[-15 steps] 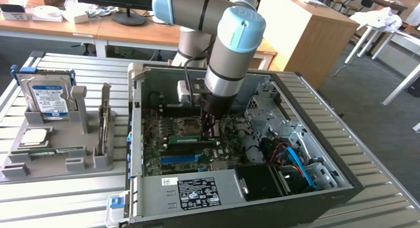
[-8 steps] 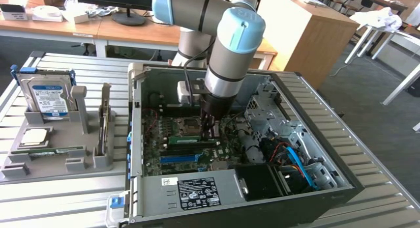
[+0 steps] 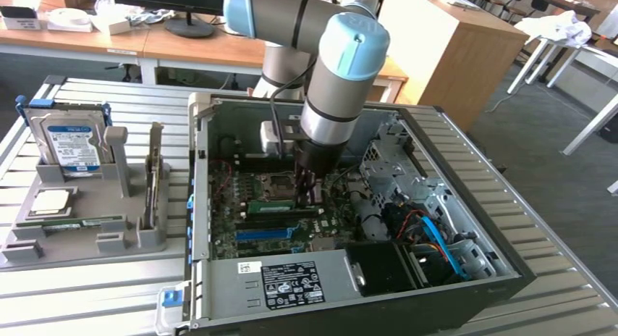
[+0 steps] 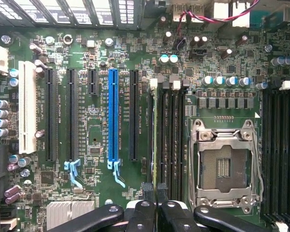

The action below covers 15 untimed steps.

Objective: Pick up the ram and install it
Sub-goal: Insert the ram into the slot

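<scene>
Ram (image 4: 155,135) edge-on in gripper (image 4: 155,189), slots (image 4: 173,135) close alongside

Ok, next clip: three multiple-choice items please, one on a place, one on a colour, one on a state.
1. Relative to the computer case, the gripper is: A beside it; B inside it; C behind it.
2. The long coloured slot on the motherboard is: A red; B blue; C yellow.
3. The processor socket is: A empty; B holding a chip; C under a fan.
Answers: B, it reaches down to the motherboard at the end of the ram; B, its plastic is plainly blue; A, bare contacts show inside its frame.
</scene>
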Tool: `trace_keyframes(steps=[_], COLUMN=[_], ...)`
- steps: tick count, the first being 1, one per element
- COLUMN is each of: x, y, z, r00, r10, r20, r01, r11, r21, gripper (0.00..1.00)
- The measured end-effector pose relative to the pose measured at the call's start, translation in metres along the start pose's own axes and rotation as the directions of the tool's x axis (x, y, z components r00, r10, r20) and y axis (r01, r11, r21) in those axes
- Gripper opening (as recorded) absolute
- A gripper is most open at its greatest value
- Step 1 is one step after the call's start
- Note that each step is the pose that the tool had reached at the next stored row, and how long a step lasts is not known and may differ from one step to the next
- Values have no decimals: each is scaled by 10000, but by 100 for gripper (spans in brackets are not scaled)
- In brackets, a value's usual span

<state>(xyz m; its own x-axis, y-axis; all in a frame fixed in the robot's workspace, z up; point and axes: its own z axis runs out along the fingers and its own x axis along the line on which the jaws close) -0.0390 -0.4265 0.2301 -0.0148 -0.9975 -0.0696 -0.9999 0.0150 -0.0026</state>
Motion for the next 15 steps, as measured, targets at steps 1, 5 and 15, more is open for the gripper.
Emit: trace_keyframes(steps=[1,5,15], x=[1,0,-1], y=[1,3,5], z=[1,3,21], r00=[10000,10000,10000], r10=[1,1,0], r20=[-3,0,2], r01=[-1,-1,0], r11=[10000,10000,10000], r21=[-1,0,0], gripper=[12,12,12])
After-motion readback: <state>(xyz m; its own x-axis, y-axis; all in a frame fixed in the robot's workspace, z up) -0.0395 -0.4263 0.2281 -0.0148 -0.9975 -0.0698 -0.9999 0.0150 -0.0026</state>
